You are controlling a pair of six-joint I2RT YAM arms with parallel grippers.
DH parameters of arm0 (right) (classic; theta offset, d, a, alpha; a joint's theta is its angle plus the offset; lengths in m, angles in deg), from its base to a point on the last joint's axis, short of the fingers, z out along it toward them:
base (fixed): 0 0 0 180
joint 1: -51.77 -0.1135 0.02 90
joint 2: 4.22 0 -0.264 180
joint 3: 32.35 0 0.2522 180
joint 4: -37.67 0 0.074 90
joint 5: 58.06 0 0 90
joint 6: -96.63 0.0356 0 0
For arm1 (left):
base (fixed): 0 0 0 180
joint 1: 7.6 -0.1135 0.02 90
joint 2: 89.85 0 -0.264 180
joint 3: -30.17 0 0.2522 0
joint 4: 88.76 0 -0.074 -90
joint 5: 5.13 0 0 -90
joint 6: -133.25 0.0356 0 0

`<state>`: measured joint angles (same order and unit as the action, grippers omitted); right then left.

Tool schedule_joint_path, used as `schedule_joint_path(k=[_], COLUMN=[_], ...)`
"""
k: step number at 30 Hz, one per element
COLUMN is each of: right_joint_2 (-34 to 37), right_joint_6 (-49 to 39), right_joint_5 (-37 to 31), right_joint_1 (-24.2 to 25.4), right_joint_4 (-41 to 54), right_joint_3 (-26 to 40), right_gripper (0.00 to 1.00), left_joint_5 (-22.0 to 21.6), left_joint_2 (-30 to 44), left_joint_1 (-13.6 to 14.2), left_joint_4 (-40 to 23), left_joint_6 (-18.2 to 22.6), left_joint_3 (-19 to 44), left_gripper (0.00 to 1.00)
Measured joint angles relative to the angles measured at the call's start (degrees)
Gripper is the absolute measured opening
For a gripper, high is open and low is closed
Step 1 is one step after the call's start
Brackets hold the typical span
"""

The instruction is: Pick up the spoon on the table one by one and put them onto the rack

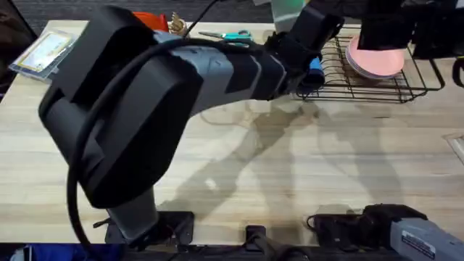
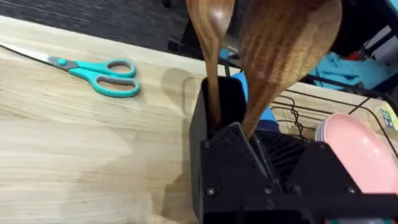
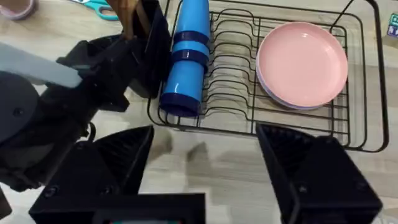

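Robot lab bench dressed as a kitchen. Two arm bases bolted at the near edge of a pale plank counter (image 1: pixel 290 167); black wire dish rack (image 3: pixel 348 140) with pink plates (image 3: pixel 303 62), teal scissors (image 2: pixel 102 76); dark carpet behind.

Pink plate (image 3: pixel 303 62) and blue cup (image 3: pixel 186 59) in the rack (image 3: pixel 354 140)

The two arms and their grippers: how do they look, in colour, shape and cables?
The left arm has bulky black and grey housings with a black cable looping along it. The right arm is black and grey with a white label. The right gripper has black, blocky fingers.
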<state>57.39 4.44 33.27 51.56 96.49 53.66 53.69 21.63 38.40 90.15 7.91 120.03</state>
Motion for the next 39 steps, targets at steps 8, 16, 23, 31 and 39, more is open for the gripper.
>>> schedule_joint_path(k=[8,16,23,31,39], right_joint_2=[0.0,0.0,0.0,0.0,0.0], right_joint_6=[0.0,0.0,-0.2,-0.4,-0.4], right_joint_5=[0.0,0.0,0.0,0.0,0.0], right_joint_1=[0.0,0.0,0.0,0.0,0.0], right_joint_4=[0.0,0.0,0.0,0.0,0.2], right_joint_3=[0.0,0.0,0.0,0.0,0.0], right_gripper=[0.992,0.992,0.992,0.992,0.992], left_joint_5=[0.1,-0.6,-3.8,-4.6,-4.6], left_joint_2=[0.0,0.0,0.0,-16.9,-25.7], left_joint_1=[0.7,0.7,0.9,-1.0,-7.5], left_joint_4=[-0.3,-0.5,-2.2,-31.0,-43.5], left_joint_6=[0.6,1.6,3.4,5.0,5.4], left_joint_3=[0.0,0.0,0.0,0.0,0.0], left_gripper=[0.181,0.467,0.668,0.894,0.941])
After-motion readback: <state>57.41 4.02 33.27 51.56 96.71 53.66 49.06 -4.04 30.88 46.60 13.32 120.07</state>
